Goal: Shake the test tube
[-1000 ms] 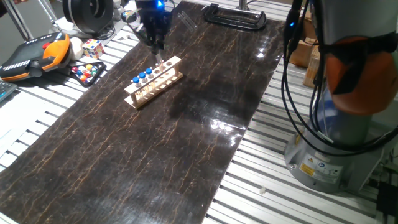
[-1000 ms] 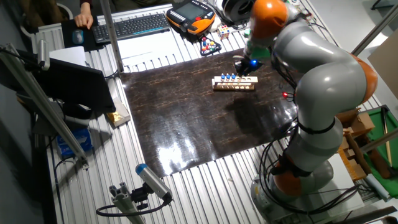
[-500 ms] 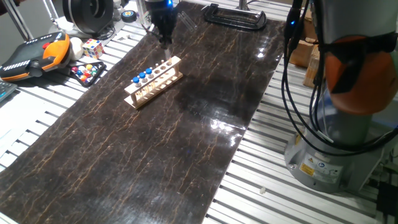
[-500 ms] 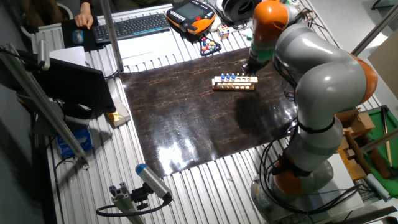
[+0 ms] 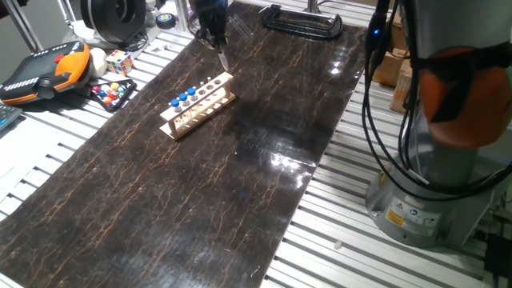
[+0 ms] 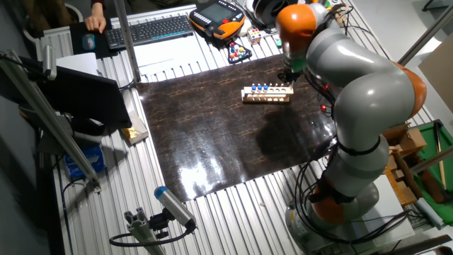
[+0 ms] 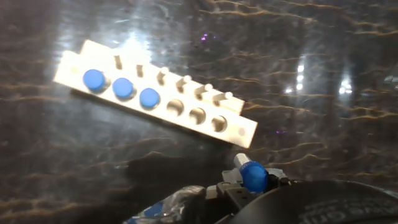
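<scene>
Now you have the gripper (image 5: pixel 216 40) lifted above the far end of the desk (image 5: pixel 240 160), its jaws pinching the test tube (image 5: pixel 222 58), which hangs clear of the wooden rack (image 5: pixel 198 105) and tilts slightly off vertical in one fixed view. From the hand view you see the tube's blue cap (image 7: pixel 254 176) right at the fingertips, near the bottom of the picture, with the rack (image 7: pixel 155 93) lying below and apart from it. You can count three blue-capped tubes (image 7: pixel 122 89) sitting in a row at the left end of the rack, and three open holes (image 7: pixel 198 116) at its right end. In the other fixed view the gripper (image 6: pixel 289 73) hovers just past the rack's (image 6: pixel 267 94) right end. Off the dark mat, to the far left, you can see an orange teach pendant (image 5: pixel 44 70) and a Rubik's cube (image 5: pixel 119 62).
</scene>
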{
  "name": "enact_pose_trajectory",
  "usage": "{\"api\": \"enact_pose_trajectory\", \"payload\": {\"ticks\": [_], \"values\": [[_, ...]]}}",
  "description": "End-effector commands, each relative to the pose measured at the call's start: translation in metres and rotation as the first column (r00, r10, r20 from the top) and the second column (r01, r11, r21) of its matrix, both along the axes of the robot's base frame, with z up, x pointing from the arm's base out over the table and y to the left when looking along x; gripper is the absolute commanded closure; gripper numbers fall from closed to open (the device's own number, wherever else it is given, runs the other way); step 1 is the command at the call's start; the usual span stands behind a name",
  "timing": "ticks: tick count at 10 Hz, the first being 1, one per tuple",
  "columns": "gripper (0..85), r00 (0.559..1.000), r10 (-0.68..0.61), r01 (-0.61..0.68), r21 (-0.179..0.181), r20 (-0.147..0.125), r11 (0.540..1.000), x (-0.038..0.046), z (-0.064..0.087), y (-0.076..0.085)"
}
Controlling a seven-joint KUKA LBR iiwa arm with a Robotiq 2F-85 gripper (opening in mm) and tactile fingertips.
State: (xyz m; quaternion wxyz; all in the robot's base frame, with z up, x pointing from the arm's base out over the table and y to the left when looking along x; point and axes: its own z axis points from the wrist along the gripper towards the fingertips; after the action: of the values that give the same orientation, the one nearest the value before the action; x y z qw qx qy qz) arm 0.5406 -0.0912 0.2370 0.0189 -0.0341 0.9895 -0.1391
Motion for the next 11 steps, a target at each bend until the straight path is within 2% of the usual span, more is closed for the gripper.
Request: {"api": "enact_pose_trajectory", "payload": {"ticks": [1,3,5,7,8,11], "values": [[84.3,1.0,-0.008,0.008,0.027,0.021,1.0,0.0013,0.0,0.0],[84.3,0.998,-0.035,0.028,0.112,0.06,0.993,0.0053,-0.003,0.001],[84.3,0.996,-0.039,0.029,0.13,0.08,0.991,0.0093,-0.003,0.004],[84.3,0.996,-0.053,0.042,0.142,0.077,0.989,0.0142,-0.004,0.009],[84.3,0.995,-0.066,0.053,0.17,0.072,0.984,0.0162,-0.006,0.01],[84.3,0.993,-0.098,0.083,0.203,0.066,0.976,0.0225,-0.013,0.021]]}}
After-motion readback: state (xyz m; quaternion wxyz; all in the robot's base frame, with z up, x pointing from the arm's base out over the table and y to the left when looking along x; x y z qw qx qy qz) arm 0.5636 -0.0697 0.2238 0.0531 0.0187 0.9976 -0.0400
